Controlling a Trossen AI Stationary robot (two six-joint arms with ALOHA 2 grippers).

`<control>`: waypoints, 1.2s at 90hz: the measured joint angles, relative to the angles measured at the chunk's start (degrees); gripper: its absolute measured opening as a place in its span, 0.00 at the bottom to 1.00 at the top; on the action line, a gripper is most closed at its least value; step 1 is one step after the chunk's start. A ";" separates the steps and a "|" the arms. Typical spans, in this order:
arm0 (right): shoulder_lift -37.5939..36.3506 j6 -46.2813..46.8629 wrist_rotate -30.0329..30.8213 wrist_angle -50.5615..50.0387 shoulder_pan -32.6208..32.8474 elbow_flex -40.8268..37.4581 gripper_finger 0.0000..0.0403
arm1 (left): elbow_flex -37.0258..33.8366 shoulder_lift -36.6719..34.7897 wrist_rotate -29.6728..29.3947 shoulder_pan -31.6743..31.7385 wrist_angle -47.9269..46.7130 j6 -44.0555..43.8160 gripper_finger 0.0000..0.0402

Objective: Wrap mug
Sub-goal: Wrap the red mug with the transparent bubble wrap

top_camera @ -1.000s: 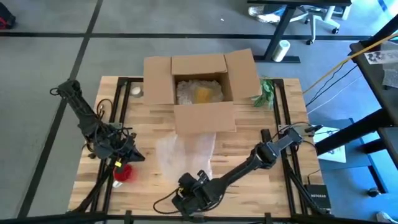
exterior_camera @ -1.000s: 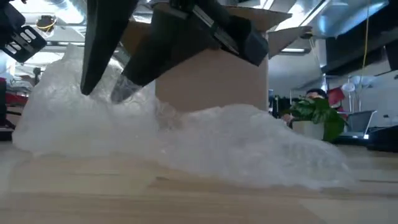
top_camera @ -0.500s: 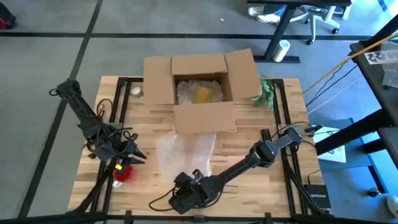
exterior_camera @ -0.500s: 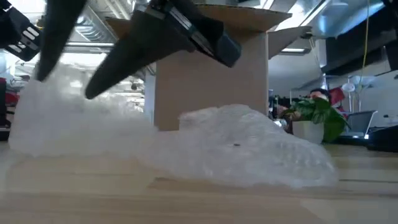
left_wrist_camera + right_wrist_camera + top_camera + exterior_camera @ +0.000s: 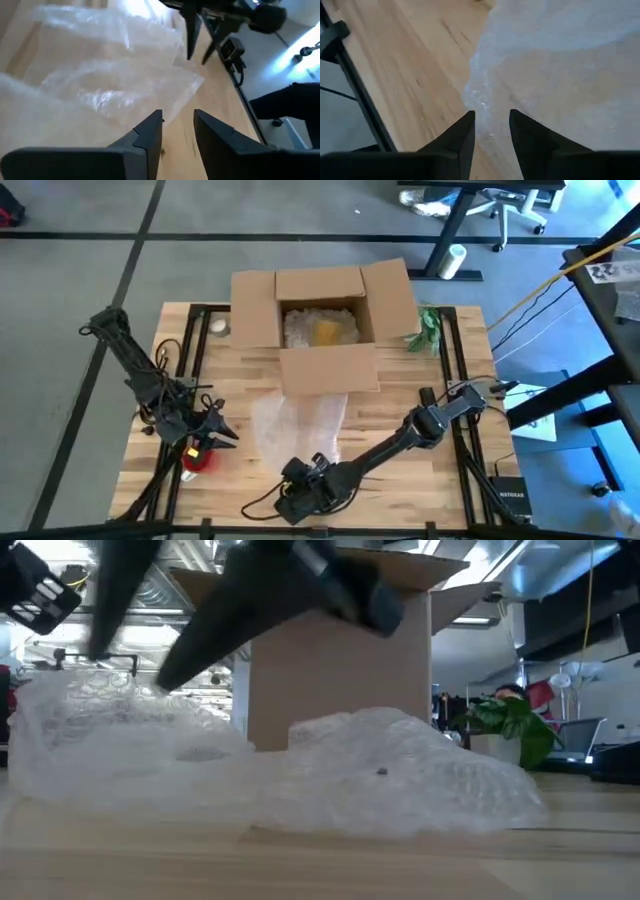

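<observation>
Up close, the right gripper (image 5: 491, 131) has its jaws slightly spread with nothing between them, poised at the near edge of the bubble wrap (image 5: 298, 425). Likewise the left gripper (image 5: 178, 131) stands a little parted and empty, near the wrap's left side. A red mug (image 5: 197, 459) sits just beneath it on the table (image 5: 400, 395). Behind stands an open cardboard box (image 5: 322, 325). Only "NETGEAR" on a device (image 5: 510, 494) reads.

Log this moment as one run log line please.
left gripper open beside red mug | right gripper open at bubble wrap edge | mug unwrapped
</observation>
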 joint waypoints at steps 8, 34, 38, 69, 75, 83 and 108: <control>-2.12 -0.87 0.80 -0.91 0.00 0.11 0.06 | 0.02 2.11 0.22 0.86 1.29 0.58 0.22; -6.30 0.01 0.72 -7.05 0.65 0.11 0.01 | 1.96 9.72 1.14 3.03 3.72 0.41 0.01; -6.30 1.52 1.02 -8.00 1.33 0.11 0.01 | 2.67 11.16 1.18 2.97 3.83 -0.04 0.01; -6.30 21.69 5.91 -14.28 12.85 0.11 0.00 | 11.63 24.45 4.27 3.49 0.52 -2.06 0.00; -6.28 25.50 3.10 -16.39 14.18 0.09 0.00 | 13.57 26.83 4.30 4.25 0.05 -1.29 0.00; -6.28 26.73 1.72 -17.89 14.29 -0.72 0.00 | 15.49 29.71 4.37 5.76 -0.05 0.29 0.00; -6.21 10.99 2.01 -17.78 7.58 -0.85 0.00 | 16.41 36.12 9.95 12.27 4.43 3.64 0.00</control>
